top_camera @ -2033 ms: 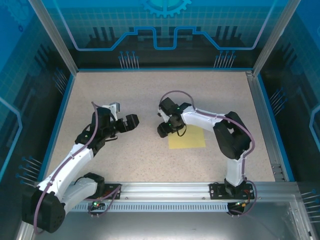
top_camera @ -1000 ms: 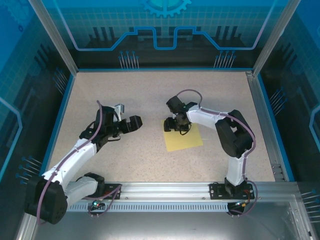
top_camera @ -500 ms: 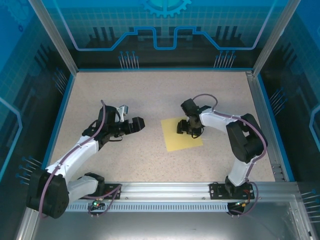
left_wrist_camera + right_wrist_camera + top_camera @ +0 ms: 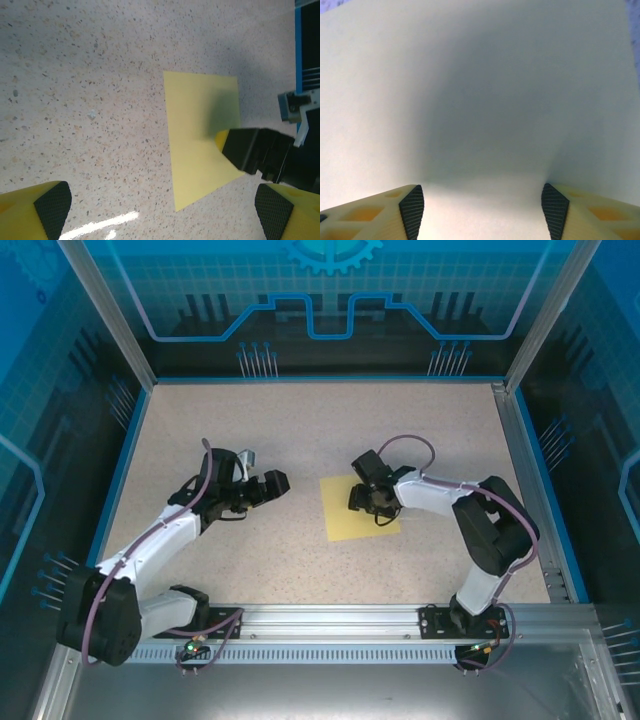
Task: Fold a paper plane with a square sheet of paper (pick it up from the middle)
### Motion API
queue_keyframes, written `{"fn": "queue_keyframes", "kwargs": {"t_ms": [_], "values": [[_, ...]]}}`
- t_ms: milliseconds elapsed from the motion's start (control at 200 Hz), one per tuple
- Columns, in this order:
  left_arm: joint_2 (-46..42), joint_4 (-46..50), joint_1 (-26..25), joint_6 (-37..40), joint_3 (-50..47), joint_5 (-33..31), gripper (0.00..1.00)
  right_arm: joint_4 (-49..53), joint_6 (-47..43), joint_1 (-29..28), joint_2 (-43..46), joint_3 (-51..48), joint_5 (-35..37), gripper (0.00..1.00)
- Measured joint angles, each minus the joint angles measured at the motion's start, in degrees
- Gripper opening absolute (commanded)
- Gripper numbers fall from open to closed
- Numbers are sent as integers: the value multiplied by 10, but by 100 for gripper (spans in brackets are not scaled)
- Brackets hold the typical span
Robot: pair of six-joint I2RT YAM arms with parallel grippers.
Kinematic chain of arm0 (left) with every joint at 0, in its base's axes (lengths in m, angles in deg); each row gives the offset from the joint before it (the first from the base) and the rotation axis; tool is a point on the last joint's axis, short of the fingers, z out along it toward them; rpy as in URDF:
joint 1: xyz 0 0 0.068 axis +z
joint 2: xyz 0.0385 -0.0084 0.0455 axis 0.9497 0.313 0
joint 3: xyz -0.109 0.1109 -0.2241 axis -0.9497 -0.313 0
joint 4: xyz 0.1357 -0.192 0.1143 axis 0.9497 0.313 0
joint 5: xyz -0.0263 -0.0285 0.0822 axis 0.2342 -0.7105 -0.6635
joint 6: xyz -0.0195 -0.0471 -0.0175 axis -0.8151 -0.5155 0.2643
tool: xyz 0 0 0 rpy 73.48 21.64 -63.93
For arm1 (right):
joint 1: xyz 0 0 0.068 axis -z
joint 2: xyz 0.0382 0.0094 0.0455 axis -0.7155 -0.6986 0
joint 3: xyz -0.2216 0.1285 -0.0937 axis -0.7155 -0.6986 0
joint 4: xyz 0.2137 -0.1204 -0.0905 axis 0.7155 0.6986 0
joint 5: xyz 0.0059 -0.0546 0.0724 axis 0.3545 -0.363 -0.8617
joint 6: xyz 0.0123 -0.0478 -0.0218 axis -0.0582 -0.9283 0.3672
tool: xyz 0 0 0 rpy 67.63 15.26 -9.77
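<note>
The square sheet of paper [image 4: 345, 522] lies flat on the speckled table, pale yellow and a little right of centre. My right gripper [image 4: 367, 502] is down on its far half, open, both pads resting on the paper. In the right wrist view the paper [image 4: 480, 90] spreads out ahead of the gripper [image 4: 483, 210], with nothing between the fingers. My left gripper [image 4: 277, 484] hovers open just left of the sheet, apart from it. The left wrist view has the paper [image 4: 195, 120] ahead of that open gripper [image 4: 161, 210], and the right arm's black housing [image 4: 257, 150] sits on the sheet's right side.
The speckled tabletop [image 4: 250, 430] is bounded by blue-edged walls on the left, back and right. An aluminium rail [image 4: 330, 620] carrying both arm bases runs along the near edge. Bare table stretches behind and to the left of the sheet.
The right gripper has come from the sheet's left corner onto its far half. The sheet has slid left and turned slightly. The left gripper has edged right towards it.
</note>
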Motion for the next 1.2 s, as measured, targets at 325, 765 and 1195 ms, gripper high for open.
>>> {"fn": "queue_keyframes", "kwargs": {"t_ms": [325,765,1195], "values": [[-88,-1,0,-11,-22,-43,99,38,-69,-5,64,14,-36,86],[-88,-15,0,-16,-49,-33,98,180,-180,-5,25,128,-26,88],[-9,-46,-24,-16,-52,27,99,241,-191,-10,-118,219,-22,93]]}}
